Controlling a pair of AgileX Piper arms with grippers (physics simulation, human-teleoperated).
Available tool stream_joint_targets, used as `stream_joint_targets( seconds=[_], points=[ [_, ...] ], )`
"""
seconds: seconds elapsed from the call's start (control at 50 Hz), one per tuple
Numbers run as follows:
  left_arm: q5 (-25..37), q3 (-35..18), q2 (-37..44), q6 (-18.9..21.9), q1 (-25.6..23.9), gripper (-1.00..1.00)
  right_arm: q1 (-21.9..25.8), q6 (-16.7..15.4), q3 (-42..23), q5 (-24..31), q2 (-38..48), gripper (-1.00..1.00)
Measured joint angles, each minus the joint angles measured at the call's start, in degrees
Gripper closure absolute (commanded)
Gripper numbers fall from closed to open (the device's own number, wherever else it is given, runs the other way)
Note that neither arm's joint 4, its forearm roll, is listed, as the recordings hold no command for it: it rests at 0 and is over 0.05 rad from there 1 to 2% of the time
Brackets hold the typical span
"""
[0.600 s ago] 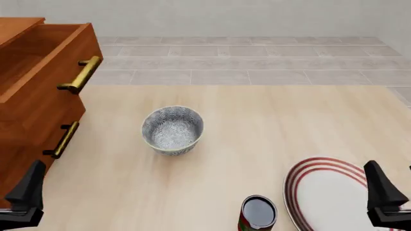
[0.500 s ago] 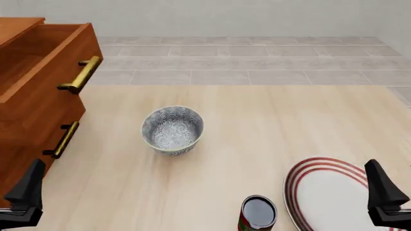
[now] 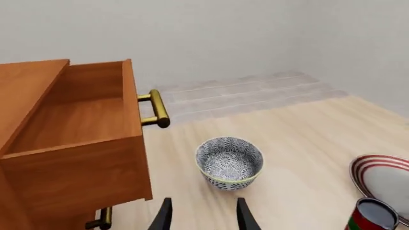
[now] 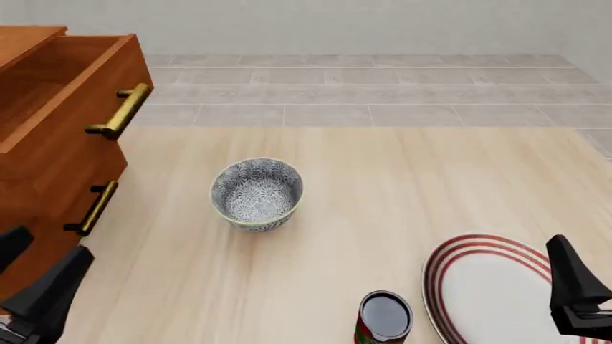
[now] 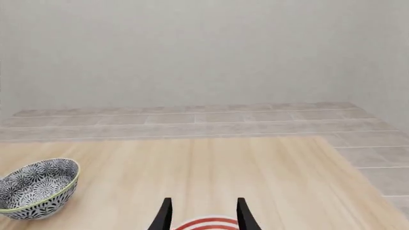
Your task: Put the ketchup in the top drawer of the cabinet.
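Ketchup point(image 4: 385, 318) upright on the counter point(image 4: 383, 186), just beside the red-ringed plate point(image 4: 497, 287), well apart from the cabinet point(image 4: 48, 165). Top drawer point(image 3: 70, 139) already pulled out and empty, so opening done; grasping, carrying and dropping in all left. Grey bowl point(image 4: 256, 193) between ketchup and cabinet. Left hand point(image 3: 200, 218) parted, holding nothing, near the cabinet. Right hand point(image 5: 201, 213) likewise parted and empty, over the plate, nearer the ketchup.

Grey patterned bowl point(image 4: 256, 193) upright on the pale wooden worktop point(image 4: 383, 186). Near the right front corner, a white plate point(image 4: 497, 290) with red rings.
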Motion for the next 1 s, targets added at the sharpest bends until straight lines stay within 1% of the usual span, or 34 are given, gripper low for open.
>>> stream_joint_targets(
  seconds=[0.16,0.34,0.46,0.66,0.9,1.0],
  points=[
    [2.1,-4.2,4.2,-0.4,-6.7,-1.00,0.0,0.2,0.1,0.0,-0.1,-1.00],
    [0.2,-6.6,11.3,0.5,-13.6,-1.00,0.1,0.1,0.2,0.2,-0.1,-1.00],
    [-3.2,-7.1,16.8,0.6,-16.6,-1.00,0.1,0.1,0.2,0.1,-0.1,-1.00],
    [-10.2,-6.3,25.6,1.2,-20.1,-1.00,0.2,-0.1,0.2,-0.1,-0.1,-1.00],
    [-18.8,-3.9,34.9,1.8,-24.8,-1.00,0.0,-0.2,0.2,-0.1,-0.1,-1.00],
    [-22.1,-3.1,38.6,1.4,-26.5,-1.00,0.1,-0.3,0.2,-0.2,-0.1,-1.00]
  ],
)
